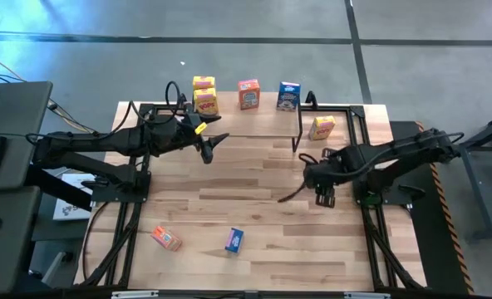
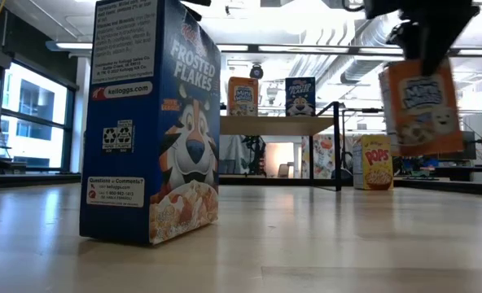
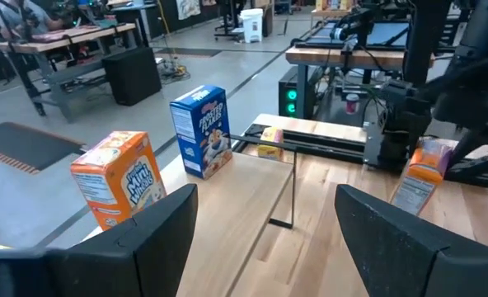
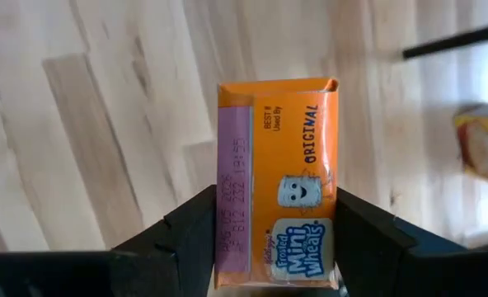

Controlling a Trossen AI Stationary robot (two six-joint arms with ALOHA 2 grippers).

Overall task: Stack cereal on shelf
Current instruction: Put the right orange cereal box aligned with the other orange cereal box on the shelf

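Note:
My right gripper [image 1: 322, 196] is shut on an orange-red cereal box [image 2: 420, 106] at the table's right middle. My left gripper [image 1: 215, 143] is open and empty just in front of the shelf [image 1: 254, 123], a light plank on black legs at the table's far middle. On the shelf stand two yellow boxes [image 1: 204, 93], an orange-red box [image 1: 248, 94] and a blue box [image 1: 288, 95]. A yellow box [image 1: 322, 127] stands on the table right of the shelf. An orange-red box [image 1: 166, 238] and a blue box [image 1: 234, 240] are on the table near its front edge. My right gripper pinches the orange-red box between its two fingers, one on each of two opposite sides [image 4: 227, 223], at the box's upper end [image 2: 416, 69]. The fingers come from above, pointing down. The box hangs below them nearly upright, slightly tilted, lifted clear of the table.
The shelf's black legs [image 1: 297, 137] and a black frame run along the table's left, right and far edges. There is bare tabletop [image 1: 254, 191] between the two arms. In the low view the blue box [image 2: 151, 122] stands close to the camera.

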